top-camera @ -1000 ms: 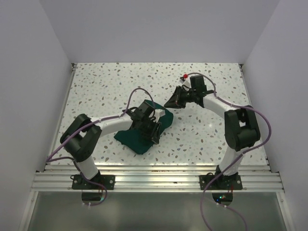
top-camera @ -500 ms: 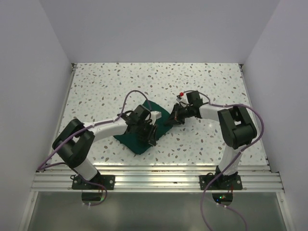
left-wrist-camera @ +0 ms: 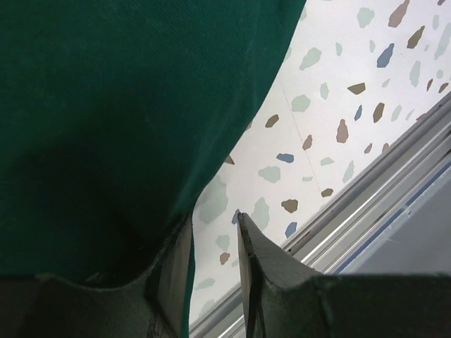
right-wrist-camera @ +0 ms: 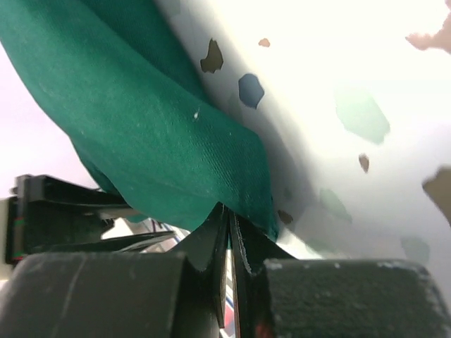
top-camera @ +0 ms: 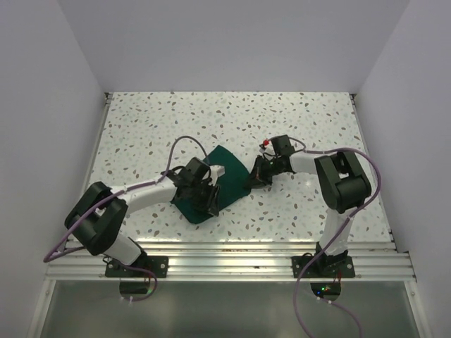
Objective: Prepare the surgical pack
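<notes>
Whatever lay inside the folded green drape (top-camera: pixel 227 167) was hidden. Right gripper (right-wrist-camera: pixel 226 215) was pinched closed on the drape's corner. Left gripper (left-wrist-camera: pixel 213 227) was slightly parted, gripping nothing, with the drape edge beside one finger and speckled table (left-wrist-camera: pixel 331 134) between the jaws.

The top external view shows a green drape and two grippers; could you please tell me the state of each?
green drape: folded, lying on the table, one corner pinched.
left gripper: open by a narrow gap, nothing between its fingers, at the green drape's near edge.
right gripper: shut on the corner of the green drape.
</notes>
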Robot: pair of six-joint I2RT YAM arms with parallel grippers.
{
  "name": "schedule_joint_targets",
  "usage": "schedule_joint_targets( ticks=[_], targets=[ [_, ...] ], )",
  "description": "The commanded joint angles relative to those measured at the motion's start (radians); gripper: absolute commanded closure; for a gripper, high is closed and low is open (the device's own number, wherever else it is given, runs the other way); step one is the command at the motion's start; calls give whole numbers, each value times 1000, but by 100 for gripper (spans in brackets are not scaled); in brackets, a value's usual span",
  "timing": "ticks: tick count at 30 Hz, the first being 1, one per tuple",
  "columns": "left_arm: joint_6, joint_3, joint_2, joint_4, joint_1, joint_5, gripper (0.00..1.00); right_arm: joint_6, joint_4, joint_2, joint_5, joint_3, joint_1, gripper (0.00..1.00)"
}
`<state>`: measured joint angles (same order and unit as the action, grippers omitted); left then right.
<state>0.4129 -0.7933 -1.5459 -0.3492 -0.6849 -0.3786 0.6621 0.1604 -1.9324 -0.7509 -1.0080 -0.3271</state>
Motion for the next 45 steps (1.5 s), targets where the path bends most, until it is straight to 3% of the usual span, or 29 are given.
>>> schedule_joint_targets(
  ticks=[1,7,10,17,26,31,35,40,45],
  targets=[
    [18,-15,93,-79,10,50,63,-56,83,114,56,-47,2,94],
    [61,-81,227,-148,13,92,59,-113,223,208,62,-167,-26,93],
    [76,-75,245,-160,15,92,59,-99,215,193,38,-205,-46,92],
    [164,92,257,-116,21,52,62,-62,157,84,22,-253,-104,92],
    [228,210,233,-122,70,73,67,-67,91,-28,47,-149,-99,93],
    [181,140,121,-120,125,106,68,-53,48,-46,70,-92,-96,93],
    [123,68,76,-152,148,133,69,-91,108,-13,90,-118,-92,93],
    [80,3,177,-243,150,168,68,-133,203,64,108,-187,-99,92],
    [96,-43,305,-339,150,187,60,-162,275,99,99,-242,-136,91]
  ],
)
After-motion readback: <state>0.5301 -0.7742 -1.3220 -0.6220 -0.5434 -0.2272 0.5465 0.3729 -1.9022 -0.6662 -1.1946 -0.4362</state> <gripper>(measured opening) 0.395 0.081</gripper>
